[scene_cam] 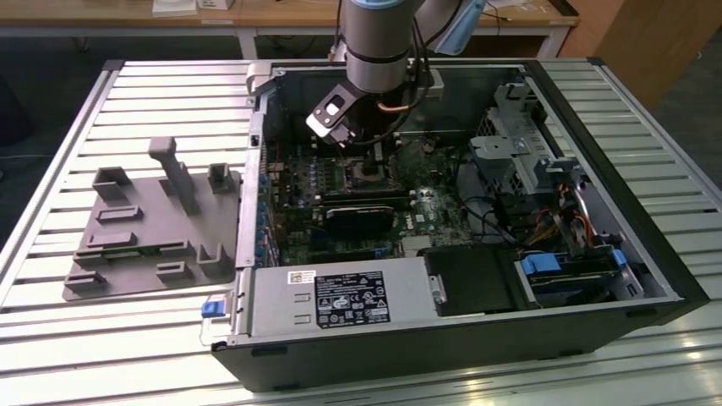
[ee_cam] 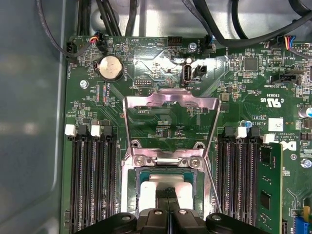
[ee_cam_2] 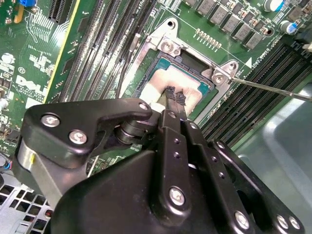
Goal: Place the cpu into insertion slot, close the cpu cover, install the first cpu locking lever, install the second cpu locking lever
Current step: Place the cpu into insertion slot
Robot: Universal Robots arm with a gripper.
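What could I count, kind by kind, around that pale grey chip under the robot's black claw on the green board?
In the first wrist view:
Pale grey-silver square cpu: 1
Silvery metal frame cpu cover, standing open: 1
Black gripper, tips at the cpu: 1
Round silver coin battery: 1
White plastic memory-slot clips: 4
Total: 8

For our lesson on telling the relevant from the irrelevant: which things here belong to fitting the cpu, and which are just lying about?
Belong to the job:
- cpu, lying in the slot
- cover, raised
- lever
- tool, tips on the cpu

Just lying about:
- grey holder beside the case
- coin cell
- memory stick
- power supply
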